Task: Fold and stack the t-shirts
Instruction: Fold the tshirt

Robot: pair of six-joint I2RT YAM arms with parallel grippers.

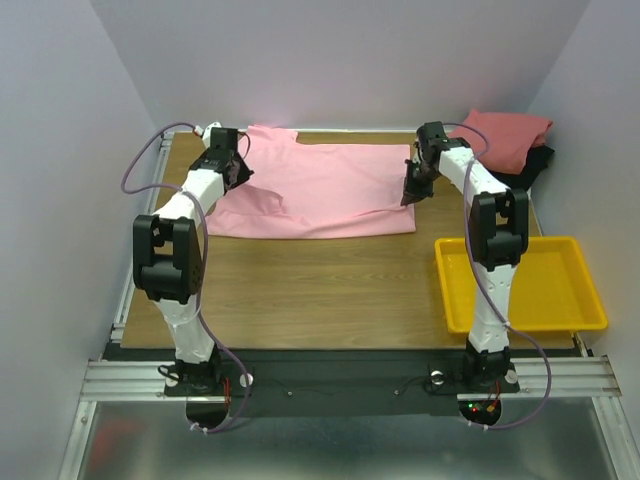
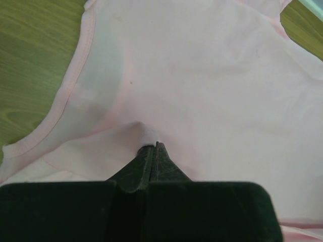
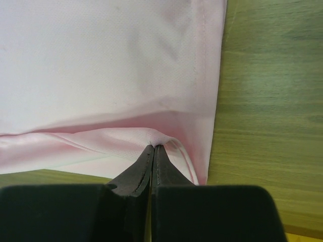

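Note:
A light pink t-shirt (image 1: 320, 185) lies spread across the back half of the table, its near part lifted into a fold. My left gripper (image 1: 237, 176) is shut on the pink t-shirt (image 2: 202, 75) at its left side, a small peak of cloth pinched at the tips (image 2: 153, 145). At the shirt's right edge my right gripper (image 1: 412, 192) is shut on a fold of the pink t-shirt (image 3: 101, 60) near the hem, fingertips together (image 3: 154, 147). A dusty red t-shirt (image 1: 508, 134) lies bunched at the back right on a black one (image 1: 535, 165).
A yellow plastic tray (image 1: 590, 310) sits at the front right, beside the right arm. Bare wooden tabletop (image 1: 320, 290) runs in front of the pink shirt. White walls close in the table on three sides.

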